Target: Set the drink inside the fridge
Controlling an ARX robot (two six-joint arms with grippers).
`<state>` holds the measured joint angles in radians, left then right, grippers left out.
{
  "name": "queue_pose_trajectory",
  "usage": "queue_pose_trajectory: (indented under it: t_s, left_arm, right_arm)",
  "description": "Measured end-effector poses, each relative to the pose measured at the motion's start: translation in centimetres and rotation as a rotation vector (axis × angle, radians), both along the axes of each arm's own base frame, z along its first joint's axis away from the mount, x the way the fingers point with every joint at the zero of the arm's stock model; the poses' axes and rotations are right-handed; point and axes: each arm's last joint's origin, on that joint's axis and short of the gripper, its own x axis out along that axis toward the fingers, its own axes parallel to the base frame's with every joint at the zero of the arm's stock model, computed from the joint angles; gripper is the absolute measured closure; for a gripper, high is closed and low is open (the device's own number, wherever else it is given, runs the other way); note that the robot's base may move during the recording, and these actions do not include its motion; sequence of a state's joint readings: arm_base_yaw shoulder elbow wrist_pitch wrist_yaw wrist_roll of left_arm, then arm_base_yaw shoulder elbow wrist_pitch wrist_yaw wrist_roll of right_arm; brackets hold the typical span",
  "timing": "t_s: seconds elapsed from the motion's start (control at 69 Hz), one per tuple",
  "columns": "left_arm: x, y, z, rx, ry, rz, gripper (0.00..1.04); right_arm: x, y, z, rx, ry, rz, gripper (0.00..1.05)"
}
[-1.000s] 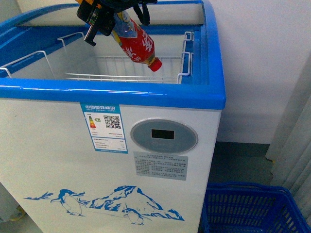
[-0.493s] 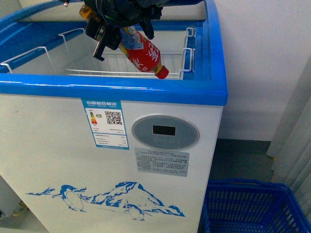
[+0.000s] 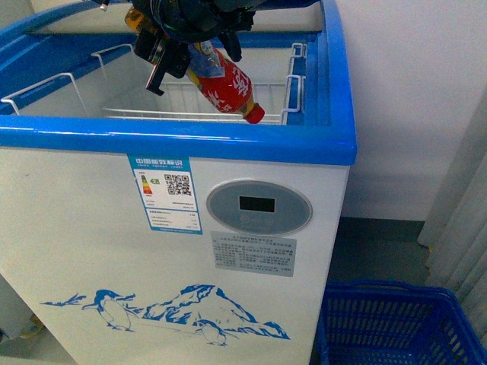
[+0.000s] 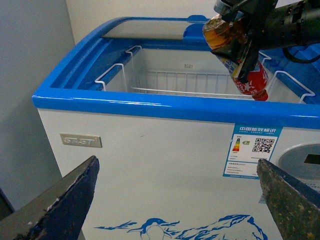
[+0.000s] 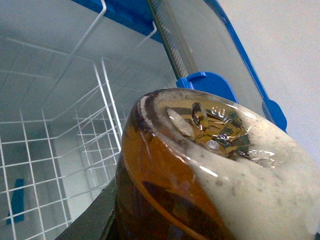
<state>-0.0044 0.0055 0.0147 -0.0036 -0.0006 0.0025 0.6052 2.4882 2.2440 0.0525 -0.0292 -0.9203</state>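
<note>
In the front view, the right gripper reaches in from the top of the picture over the open fridge, and its jaws are closed on the upper body of the drink. The drink is tilted, with the red cap pointing down and toward the front right, just above the white wire basket that hangs inside the fridge. The cap is near the blue front rim but I cannot tell if it touches the basket. To the right of the fridge, a blue crate stands on the floor. In the left wrist view, the left gripper is low in front of the fridge wall, its two fingers wide apart and holding nothing. The drink hangs over the right part of the opening; the left part of the basket has free room. In the right wrist view, the bottle base fills the picture, with amber liquid and foam, and the basket wires lie to the left of it.
</note>
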Motion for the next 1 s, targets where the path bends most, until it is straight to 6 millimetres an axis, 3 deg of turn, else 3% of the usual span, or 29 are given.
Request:
queue_pose_trajectory:
  t_s: [0.435,0.623,0.71,1.0]
  left_arm:
    - [0.0,0.0,0.0,0.0,0.0,0.0,0.08]
    - [0.0,0.0,0.0,0.0,0.0,0.0,0.08]
    - [0.0,0.0,0.0,0.0,0.0,0.0,0.08]
    - [0.0,0.0,0.0,0.0,0.0,0.0,0.08]
  right_arm:
    - [0.01,0.0,0.02,0.0,-0.005,0.001,0.59]
    - [0.02,-0.01,0.02,-0.011,-0.014,0.005,0.27]
    - [0.01,0.02,0.18,-0.014,-0.022,0.016,0.06]
    - [-0.07,-0.02,0.89,0.032,-0.037,0.013,0.07]
